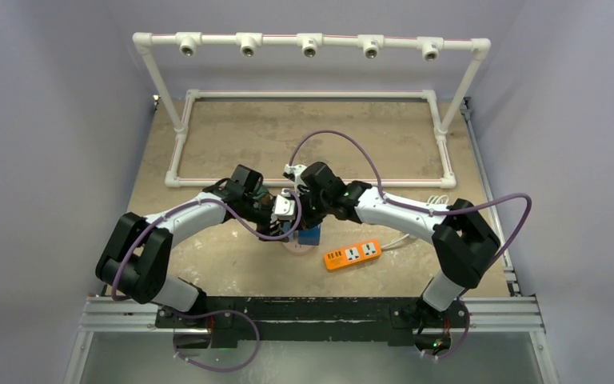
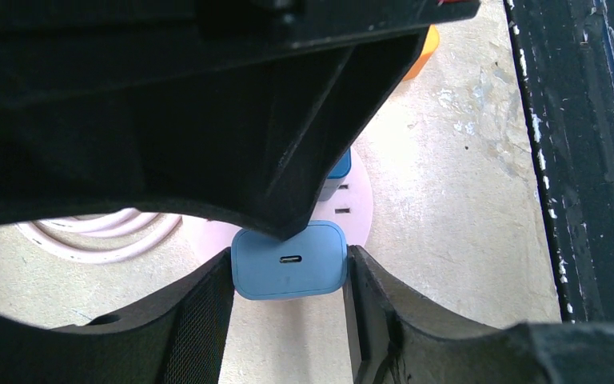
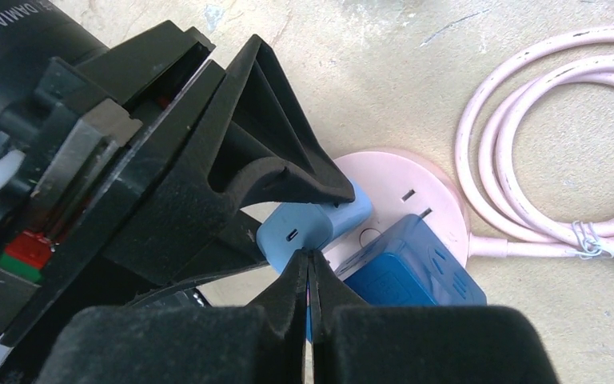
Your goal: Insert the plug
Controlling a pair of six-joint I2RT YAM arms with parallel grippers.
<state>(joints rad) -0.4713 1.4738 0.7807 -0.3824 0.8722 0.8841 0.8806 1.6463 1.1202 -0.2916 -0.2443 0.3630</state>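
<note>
The light blue plug [image 2: 288, 272], a small charger with a USB-C port facing up, stands on the round pink socket [image 2: 361, 210] at the table's middle. My left gripper [image 2: 289, 254] is shut on it, one finger against each side. In the right wrist view the plug [image 3: 304, 228] sits just under my right gripper [image 3: 308, 254], whose fingers are shut together with the tips touching the plug's top edge. From above, both grippers [image 1: 285, 214] [image 1: 300, 220] meet over the spot and hide the plug.
A dark blue cube adapter [image 3: 416, 268] sits in the pink socket [image 3: 416, 180] right beside the plug. The coiled pink cable [image 3: 528, 160] lies next to it. An orange power strip [image 1: 352, 254] lies to the right. A white pipe frame [image 1: 312, 40] stands at the back.
</note>
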